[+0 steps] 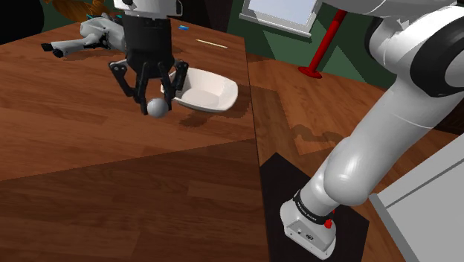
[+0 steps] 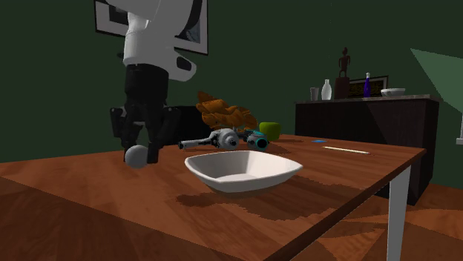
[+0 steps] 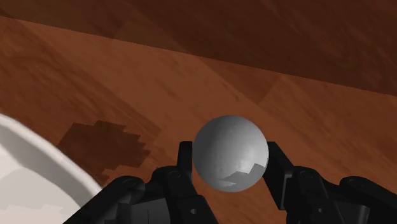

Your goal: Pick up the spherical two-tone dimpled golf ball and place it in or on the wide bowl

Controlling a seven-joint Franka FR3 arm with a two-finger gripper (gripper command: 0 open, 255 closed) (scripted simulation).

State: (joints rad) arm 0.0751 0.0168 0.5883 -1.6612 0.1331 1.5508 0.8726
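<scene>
A grey golf ball (image 1: 156, 108) hangs just above the brown wooden table, clasped between the black fingers of my gripper (image 1: 155, 106). In the wrist view the ball (image 3: 230, 153) sits between the two fingers, with the table's wood below it. The wide white bowl (image 1: 207, 91) stands on the table just to the shoulder view's right of the ball. In the second exterior view the ball (image 2: 136, 156) and gripper (image 2: 138, 155) hover to the left of the bowl (image 2: 243, 170), a short gap apart. A part of the bowl's rim (image 3: 38, 172) shows beside the gripper.
A grey power tool (image 1: 97, 33) lies at the table's far side, also seen behind the bowl next to a brown object and a green one (image 2: 268, 130). A thin white stick (image 2: 346, 150) lies near the table's far edge. A dark sideboard (image 2: 363, 122) stands behind.
</scene>
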